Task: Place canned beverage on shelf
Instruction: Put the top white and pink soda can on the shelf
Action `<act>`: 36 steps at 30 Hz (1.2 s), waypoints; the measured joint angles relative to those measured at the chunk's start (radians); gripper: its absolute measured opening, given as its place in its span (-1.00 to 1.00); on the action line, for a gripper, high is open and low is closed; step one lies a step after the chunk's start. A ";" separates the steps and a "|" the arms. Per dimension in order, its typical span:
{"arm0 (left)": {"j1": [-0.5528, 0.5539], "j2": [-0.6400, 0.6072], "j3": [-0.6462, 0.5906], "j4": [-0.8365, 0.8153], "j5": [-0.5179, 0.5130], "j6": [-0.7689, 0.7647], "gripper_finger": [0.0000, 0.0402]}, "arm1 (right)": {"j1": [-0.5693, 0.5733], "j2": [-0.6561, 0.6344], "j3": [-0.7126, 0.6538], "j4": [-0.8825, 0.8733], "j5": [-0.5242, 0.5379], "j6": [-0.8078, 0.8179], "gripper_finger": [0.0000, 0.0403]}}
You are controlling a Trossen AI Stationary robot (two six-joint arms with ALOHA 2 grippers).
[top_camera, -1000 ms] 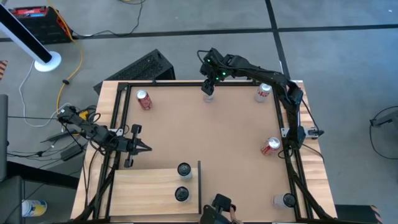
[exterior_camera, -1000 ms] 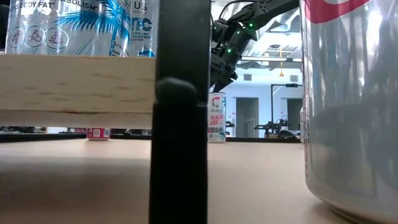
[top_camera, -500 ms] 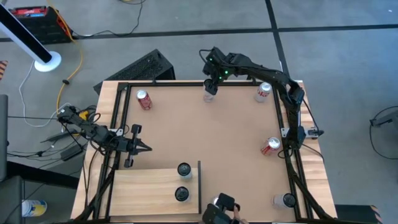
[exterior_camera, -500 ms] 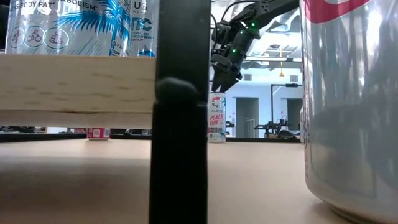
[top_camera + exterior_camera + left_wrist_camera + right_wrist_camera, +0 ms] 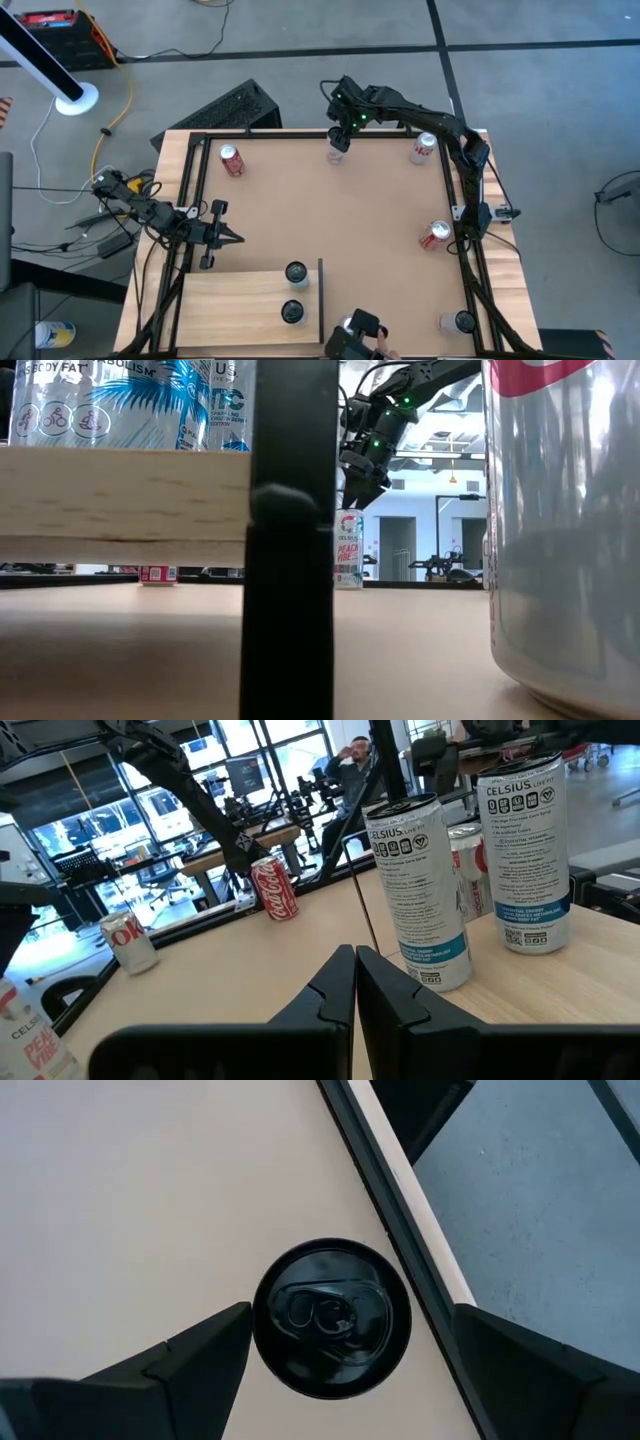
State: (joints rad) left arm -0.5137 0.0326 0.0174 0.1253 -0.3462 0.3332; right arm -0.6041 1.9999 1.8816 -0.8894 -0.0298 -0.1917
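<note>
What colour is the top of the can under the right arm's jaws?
Black, lid and pull tab alike; the can shows best in the right wrist view.

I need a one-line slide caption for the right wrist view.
Right gripper, jaws open, directly above an upright can near the table edge.

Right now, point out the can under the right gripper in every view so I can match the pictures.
High view: the peach Celsius can stands at the table's far edge, under the right gripper.
Low view: centre, right of the black post.
Left wrist view: bottom left corner, cropped.
Right wrist view: black lid, centre, between open fingers.
Shared landmark: the table's far black edge rail.
</note>
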 joint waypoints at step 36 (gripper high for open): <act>0.000 0.000 0.000 -0.009 0.002 0.004 -1.00 | 0.014 0.035 0.000 -0.012 -0.021 0.008 0.38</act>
State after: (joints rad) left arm -0.5133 0.0326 0.0174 0.1162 -0.3439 0.3374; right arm -0.5896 2.0354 1.8816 -0.9016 -0.0512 -0.1837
